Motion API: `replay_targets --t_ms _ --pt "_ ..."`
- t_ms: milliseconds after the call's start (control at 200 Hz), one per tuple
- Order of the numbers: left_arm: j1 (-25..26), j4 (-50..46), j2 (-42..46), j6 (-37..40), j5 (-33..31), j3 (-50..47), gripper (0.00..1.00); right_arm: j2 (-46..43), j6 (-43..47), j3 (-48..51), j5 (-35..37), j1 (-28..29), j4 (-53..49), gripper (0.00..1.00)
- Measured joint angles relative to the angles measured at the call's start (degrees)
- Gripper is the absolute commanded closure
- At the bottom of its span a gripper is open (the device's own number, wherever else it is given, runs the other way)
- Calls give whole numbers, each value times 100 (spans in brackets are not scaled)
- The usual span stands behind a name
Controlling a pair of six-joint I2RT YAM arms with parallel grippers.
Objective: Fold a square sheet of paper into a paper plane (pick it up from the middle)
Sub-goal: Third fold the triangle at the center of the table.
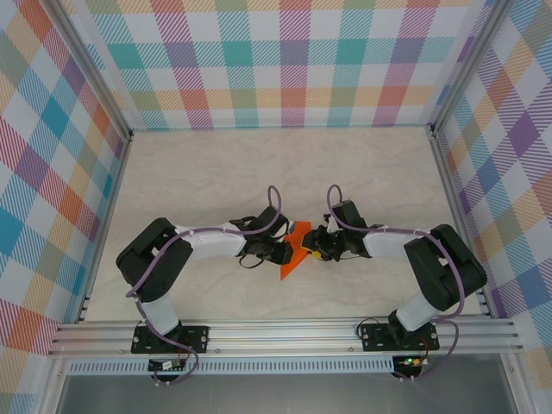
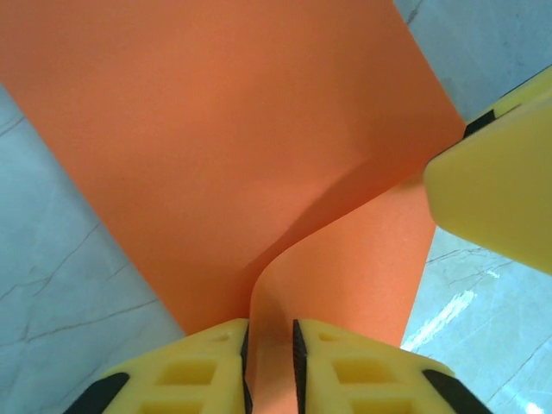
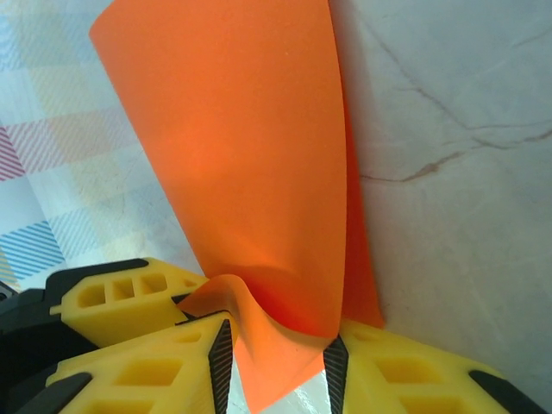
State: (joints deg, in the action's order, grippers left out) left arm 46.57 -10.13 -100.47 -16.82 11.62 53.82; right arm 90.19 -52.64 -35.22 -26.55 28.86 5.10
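Paper point(image 1: 296, 252) caught between two pincers

It stands off the table point(image 1: 216, 181) at centre, its long axis running 1 to 7 o'clock in the top view. The left pincer point(image 1: 280, 252) is at its 9 o'clock, the right pincer point(image 1: 316, 246) at its 3, equally near. Right jaws are partly open, closing on a puckered edge. Left jaws are a slit around a fold; whether they bite, I cannot tell.

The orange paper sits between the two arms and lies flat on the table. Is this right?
Not flat: the left wrist view shows the orange paper bent, with a fold between the left fingers. The rest is right.
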Motion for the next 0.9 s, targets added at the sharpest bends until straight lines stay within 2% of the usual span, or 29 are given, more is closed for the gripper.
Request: replay_targets --t_ms 145,365,490,635,765,900 --pt "0 -83 184 -107 -70 -13 63 0 302 2 -81 -2 2 68" --pt "0 -186 691 -297 -393 -116 56 105 562 4 -282 0 184 70" --pt "0 -260 984 -461 -715 -247 59 229 649 4 -358 -2 245 72" --pt "0 -317 1447 -763 -861 -498 69 304 726 2 -372 0 254 76" --pt "2 -160 1923 -968 -706 -776 74 356 728 2 -374 -2 267 81" --pt "24 61 1930 -1113 -457 -831 77 387 708 2 -372 0 289 86"
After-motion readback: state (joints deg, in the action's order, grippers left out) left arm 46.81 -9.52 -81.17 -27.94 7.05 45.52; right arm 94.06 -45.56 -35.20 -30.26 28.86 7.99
